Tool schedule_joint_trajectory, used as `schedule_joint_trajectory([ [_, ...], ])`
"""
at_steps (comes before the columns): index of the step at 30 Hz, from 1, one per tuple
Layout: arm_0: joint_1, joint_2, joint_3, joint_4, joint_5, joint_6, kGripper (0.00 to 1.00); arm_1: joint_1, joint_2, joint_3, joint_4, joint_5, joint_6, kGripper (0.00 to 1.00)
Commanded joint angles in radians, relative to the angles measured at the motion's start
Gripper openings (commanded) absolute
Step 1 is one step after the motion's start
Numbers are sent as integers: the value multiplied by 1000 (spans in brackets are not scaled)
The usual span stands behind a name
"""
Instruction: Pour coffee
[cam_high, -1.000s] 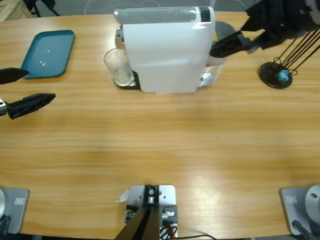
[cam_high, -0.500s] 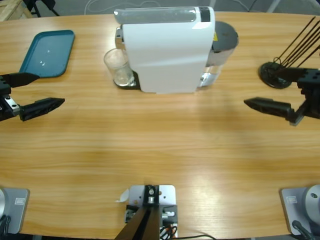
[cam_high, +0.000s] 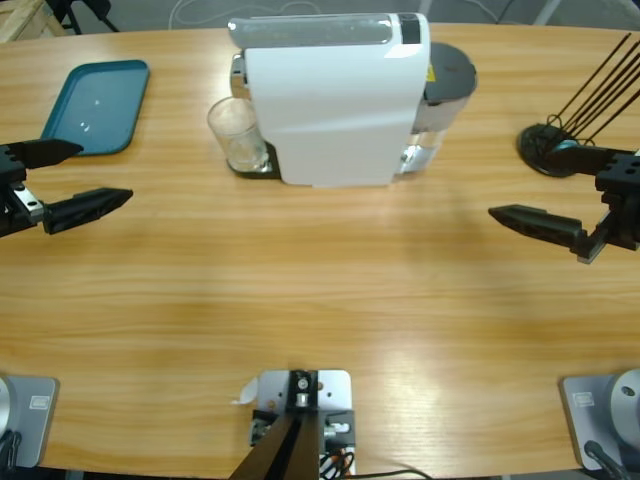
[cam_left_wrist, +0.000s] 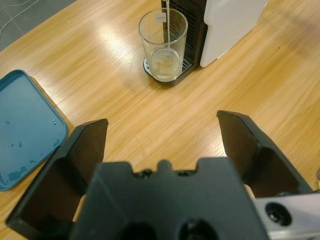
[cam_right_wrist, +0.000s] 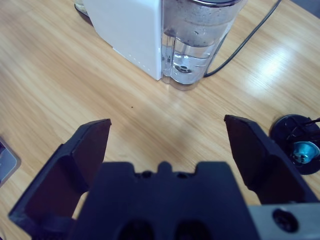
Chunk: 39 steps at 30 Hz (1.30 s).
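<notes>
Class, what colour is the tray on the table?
Teal-blue; the tray shows best in the high view.

Coffee machine (cam_high: 335, 100): you had no lettering to read; its yellow sticker was too small.
Glass (cam_left_wrist: 163, 45): no label you could read.

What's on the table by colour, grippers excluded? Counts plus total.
White: 1, coffee machine
Clear: 2, glass, water tank
Teal: 2, tray, capsule
Black: 1, capsule stand
Total: 6
</notes>
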<state>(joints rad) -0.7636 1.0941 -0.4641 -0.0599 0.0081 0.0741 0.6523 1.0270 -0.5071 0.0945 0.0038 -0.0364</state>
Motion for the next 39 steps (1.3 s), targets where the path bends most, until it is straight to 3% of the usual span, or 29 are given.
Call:
schedule_joint_trajectory([
  [1, -11, 32, 34, -13, -16, 7, 936, 8, 1, 39, -13, 11, -10, 1000],
  [39, -11, 30, 42, -23, -21, 6, 936, 8, -11, 50, -26, 4, -2, 1000],
])
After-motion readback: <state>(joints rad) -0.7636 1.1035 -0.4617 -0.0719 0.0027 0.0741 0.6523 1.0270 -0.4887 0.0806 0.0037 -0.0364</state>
